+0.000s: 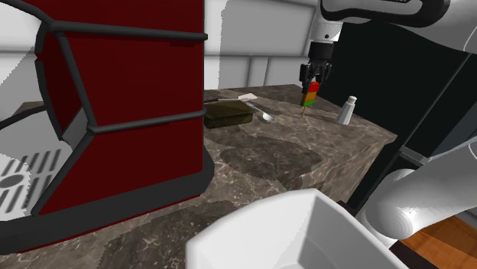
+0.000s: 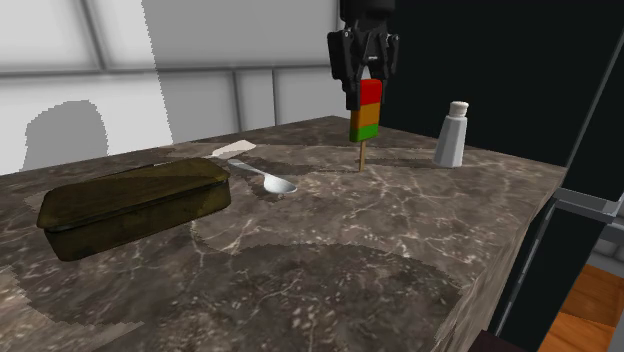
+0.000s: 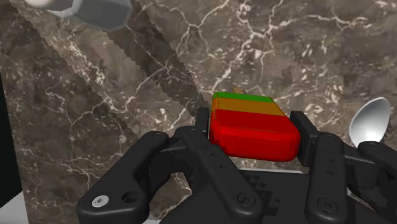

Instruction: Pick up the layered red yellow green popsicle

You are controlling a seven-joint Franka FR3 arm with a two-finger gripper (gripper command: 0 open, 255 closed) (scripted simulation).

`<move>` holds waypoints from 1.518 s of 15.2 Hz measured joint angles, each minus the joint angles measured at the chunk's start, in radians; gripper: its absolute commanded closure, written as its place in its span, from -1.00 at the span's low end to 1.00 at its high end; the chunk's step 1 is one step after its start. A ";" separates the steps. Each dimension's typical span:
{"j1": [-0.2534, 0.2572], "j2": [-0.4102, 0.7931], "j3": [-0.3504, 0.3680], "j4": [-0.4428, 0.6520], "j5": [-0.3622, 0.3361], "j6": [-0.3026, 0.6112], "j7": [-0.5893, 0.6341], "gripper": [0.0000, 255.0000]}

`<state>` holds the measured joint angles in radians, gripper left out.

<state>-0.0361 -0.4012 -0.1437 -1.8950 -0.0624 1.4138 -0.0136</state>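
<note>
Item: popsicle (image 2: 366,108), a blocky rectangular bar in three flat layers, red uppermost, orange-yellow in the middle, green lowest, on a thin pale stick pointing down. It stands upright, clamped at its red layer between the two fingers of the black gripper (image 2: 365,80), over the far part of the countertop (image 2: 400,240); whether the stick's tip touches the surface cannot be told. Countertop: dark brown-grey marble, white-veined, faintly glossy. Near the popsicle, towards the second exterior view's right: a small tapered grey shaker (image 2: 451,135) with a white cap, upright. Towards its left: a silvery spoon (image 2: 270,182) lying flat; further left, a flat olive-brown lidded tin (image 2: 135,205) with rounded corners. Shoulder view, foreground: a large dark-red boxy appliance (image 1: 130,115) with grey framing.
</note>
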 measured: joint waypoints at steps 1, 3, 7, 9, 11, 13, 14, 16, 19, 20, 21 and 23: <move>0.000 0.000 0.000 0.000 0.000 0.001 0.000 1.00; 0.000 -0.001 0.000 -0.001 -0.001 0.001 0.000 1.00; 0.000 -0.001 -0.001 -0.001 -0.001 0.001 0.000 1.00; 0.001 0.009 0.000 0.025 0.001 -0.017 -0.002 1.00; 0.001 0.017 -0.001 0.058 0.002 -0.042 -0.003 1.00; 0.002 0.025 0.001 0.089 0.004 -0.065 -0.002 1.00; 0.003 0.033 0.001 0.112 0.004 -0.080 -0.003 1.00; 0.003 0.045 0.000 0.150 0.005 -0.106 -0.005 1.00; 0.004 0.066 0.000 0.213 0.008 -0.148 -0.008 1.00; 0.004 0.075 0.000 0.238 0.008 -0.164 -0.009 1.00; 0.005 0.081 0.000 0.258 0.009 -0.178 -0.008 1.00; 0.005 0.092 -0.001 0.294 0.010 -0.203 -0.011 1.00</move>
